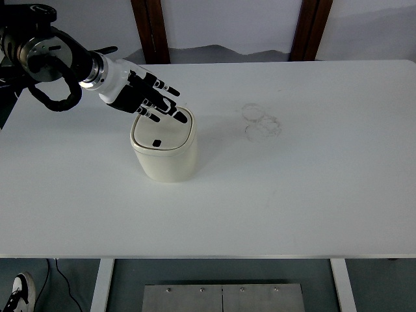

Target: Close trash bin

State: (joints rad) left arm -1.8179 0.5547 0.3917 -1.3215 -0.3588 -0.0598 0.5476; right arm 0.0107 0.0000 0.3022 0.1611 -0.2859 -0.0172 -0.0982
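Note:
A cream-white trash bin [165,156] stands on the white table [292,188], left of centre. Its lid [161,133] lies flat on top, with a small black square mark near the front edge. My left hand [153,101] hovers over the bin's far rim, fingers spread and holding nothing. The fingertips [181,117] reach to the lid's far right corner; whether they touch it I cannot tell. The left arm comes in from the upper left edge. No right arm shows.
Faint ring marks [260,122] stain the table right of the bin. Two dark wooden posts [151,29] stand behind the far edge. A shoe [18,291] and a cable lie on the floor at lower left.

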